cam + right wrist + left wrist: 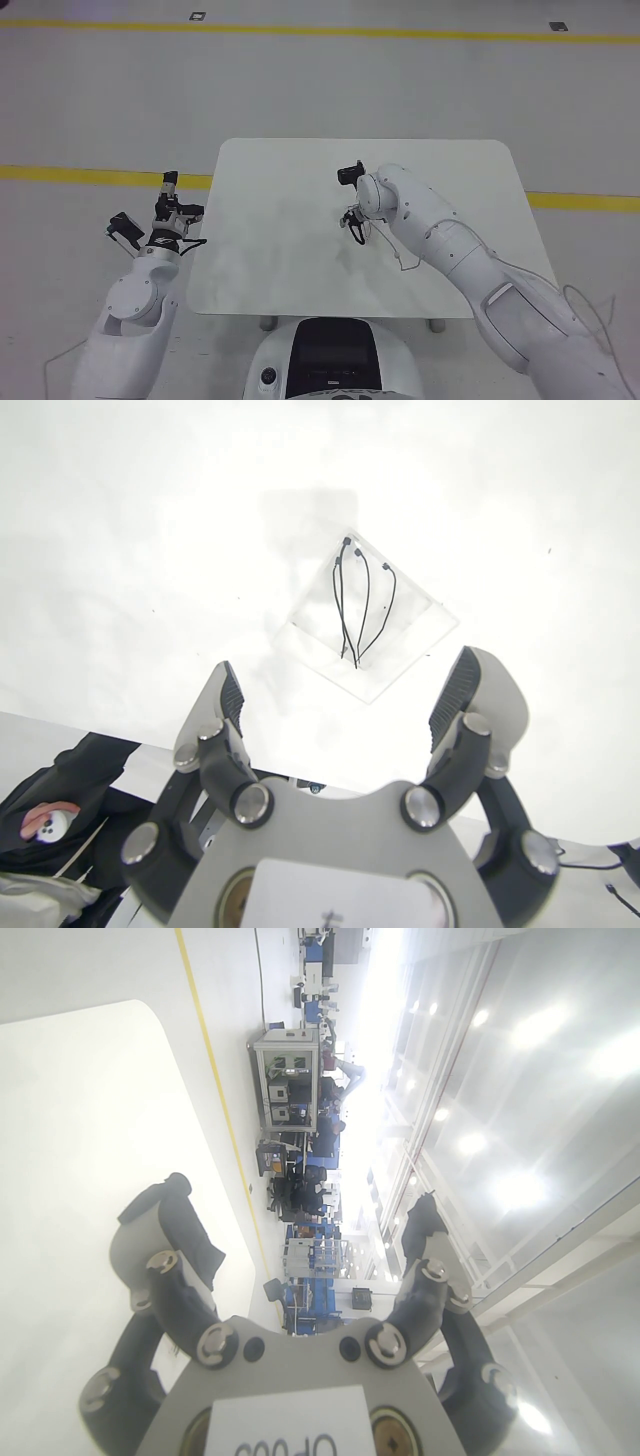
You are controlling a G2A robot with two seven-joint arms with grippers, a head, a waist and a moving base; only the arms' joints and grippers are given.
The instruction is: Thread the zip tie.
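**Right gripper open above tray of zip ties; left gripper open off the table**

The right gripper (345,692) is found with its jaws spread wide and nothing held between them; the ribbed pads (452,690) are bare. It is positioned over the table (150,550), pointing down at the surface. Just beyond its fingertips in the right wrist view, a clear tray (410,635) is seen lying flat on the table, turned corner-on to the gripper. Inside the tray, the zip ties (368,600), black and about four in number, are laid roughly side by side. Their heads are at the end away from the gripper and their tails converge at the nearer end. No tie is touched by either finger, and none is seen threaded into a loop.

The left gripper (300,1218) is likewise found open and empty. In the top view it is held off the table, just beside the left edge, well apart from the tray. In the left wrist view a rounded corner of the table is seen beside one finger.
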